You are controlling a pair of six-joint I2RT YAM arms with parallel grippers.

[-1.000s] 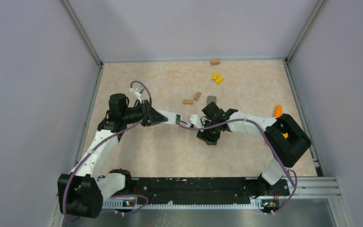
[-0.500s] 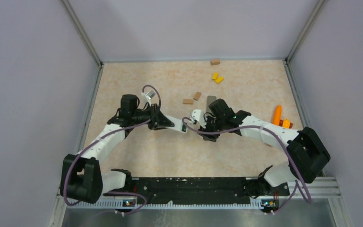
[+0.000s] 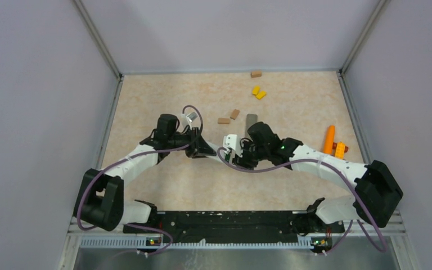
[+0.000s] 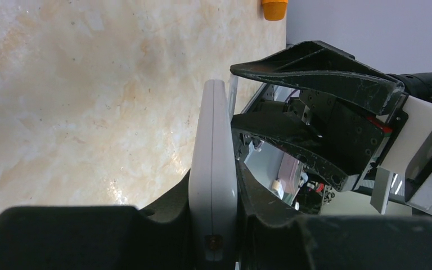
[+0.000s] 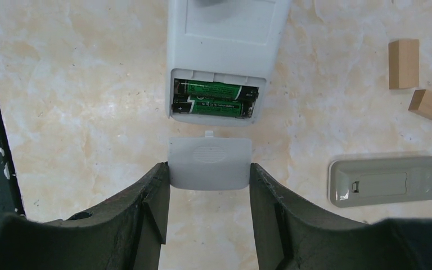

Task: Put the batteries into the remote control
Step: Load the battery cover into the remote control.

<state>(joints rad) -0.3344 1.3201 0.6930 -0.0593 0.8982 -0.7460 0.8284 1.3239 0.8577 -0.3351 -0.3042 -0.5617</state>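
Note:
My left gripper point(image 3: 205, 151) is shut on a white remote point(image 4: 214, 169), gripping its two faces and holding it edge-on above the table. In the right wrist view the remote's point(image 5: 225, 34) back faces the camera with its compartment open; two green batteries point(image 5: 214, 98) lie side by side inside. My right gripper point(image 5: 209, 174) is shut on the white battery cover point(image 5: 209, 164), held just below the open compartment with a small gap, its tab pointing at the remote. The two grippers meet at the table's middle point(image 3: 237, 153).
A second, grey remote point(image 5: 385, 181) lies back-up on the table to the right, also in the top view point(image 3: 251, 120). Two brown blocks point(image 5: 403, 63) lie near it. Yellow blocks point(image 3: 258, 92) and a brown block point(image 3: 256, 73) lie farther back. An orange object point(image 3: 329, 139) lies at right.
My left gripper has carried the remote to the right, closer to my right gripper. My right arm has risen and swung outward, uncovering more of the orange object; its gripper stays near the middle.

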